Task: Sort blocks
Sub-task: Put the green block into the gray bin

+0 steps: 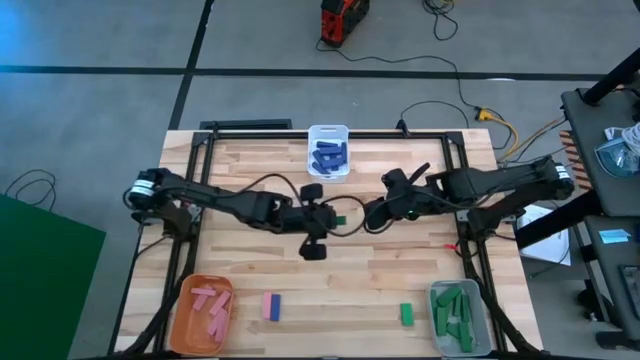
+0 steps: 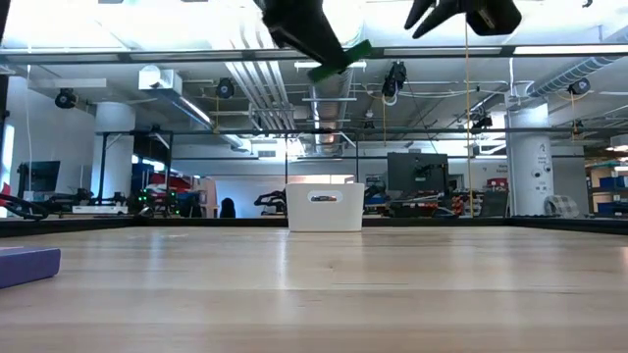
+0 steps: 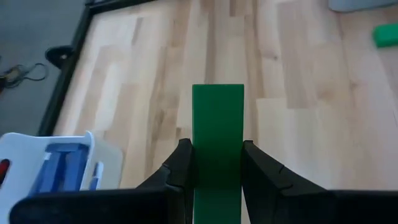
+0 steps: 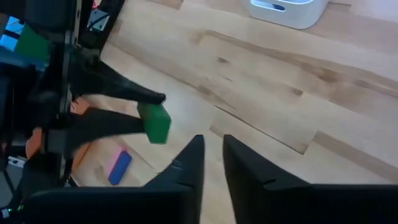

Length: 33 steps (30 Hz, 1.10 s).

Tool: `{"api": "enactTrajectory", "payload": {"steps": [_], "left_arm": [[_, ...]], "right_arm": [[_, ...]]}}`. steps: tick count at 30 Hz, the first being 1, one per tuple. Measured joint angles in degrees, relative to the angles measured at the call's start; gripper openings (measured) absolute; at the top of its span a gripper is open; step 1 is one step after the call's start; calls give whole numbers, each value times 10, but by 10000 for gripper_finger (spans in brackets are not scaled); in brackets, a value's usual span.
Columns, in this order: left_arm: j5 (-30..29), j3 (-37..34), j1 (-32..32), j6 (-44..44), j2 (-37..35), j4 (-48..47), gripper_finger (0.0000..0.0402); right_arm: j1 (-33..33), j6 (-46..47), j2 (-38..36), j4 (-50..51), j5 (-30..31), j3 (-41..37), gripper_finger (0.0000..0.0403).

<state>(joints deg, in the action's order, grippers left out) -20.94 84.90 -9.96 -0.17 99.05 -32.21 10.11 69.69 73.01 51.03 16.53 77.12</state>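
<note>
A green block (image 3: 217, 143) is held high over the table's middle, between the fingers of my left gripper (image 1: 330, 218), which is shut on it. My right gripper (image 1: 372, 214) hangs just to the right of it, also high, with a narrow gap between its fingers (image 4: 211, 155) and nothing in it. A pink and a blue block (image 1: 270, 306) lie side by side near the front edge. Another green block (image 1: 407, 314) lies flat beside the grey bin (image 1: 480, 305). In the low view both grippers show only at the top edge. My left gripper pinches the green block by its two long sides (image 3: 217, 163) between its two fingers. The block runs along the fingers and its free end (image 3: 217, 93) sticks out past their tips. The fingers come from the table's left. The block (image 2: 340, 59) hangs tilted, clear of the table.
The white bin (image 1: 312, 135) with blue blocks stands at the far edge's middle. An orange bin (image 1: 186, 322) with pink blocks is at the front left, and the grey bin holds green blocks at the front right. Bare wood lies between them.
</note>
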Motion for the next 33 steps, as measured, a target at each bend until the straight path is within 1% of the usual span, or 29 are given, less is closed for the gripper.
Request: {"api": "enactTrajectory", "payload": {"steps": [3,7,10,13,17,21,26,30,33], "left_arm": [[-25,17,0,0,16,0,70],[-27,36,1,0,29,12,70],[-27,45,1,3,31,27,70],[-34,52,1,7,31,36,70],[-41,60,2,14,31,40,70],[-42,62,2,14,31,43,70],[-42,62,2,14,31,43,70],[-42,62,2,14,31,43,70],[-42,62,2,20,31,44,70]], "right_arm": [[0,0,0,-2,0,0,101],[0,-3,2,-22,0,-1,164],[0,-8,8,-48,0,-2,201],[0,-14,17,-55,0,-2,224],[0,-19,33,-71,0,-2,238],[0,-31,49,-85,0,-1,236],[0,-43,52,-86,0,1,210],[-4,-51,52,-85,1,1,172],[-9,-61,52,-88,0,1,125]]}}
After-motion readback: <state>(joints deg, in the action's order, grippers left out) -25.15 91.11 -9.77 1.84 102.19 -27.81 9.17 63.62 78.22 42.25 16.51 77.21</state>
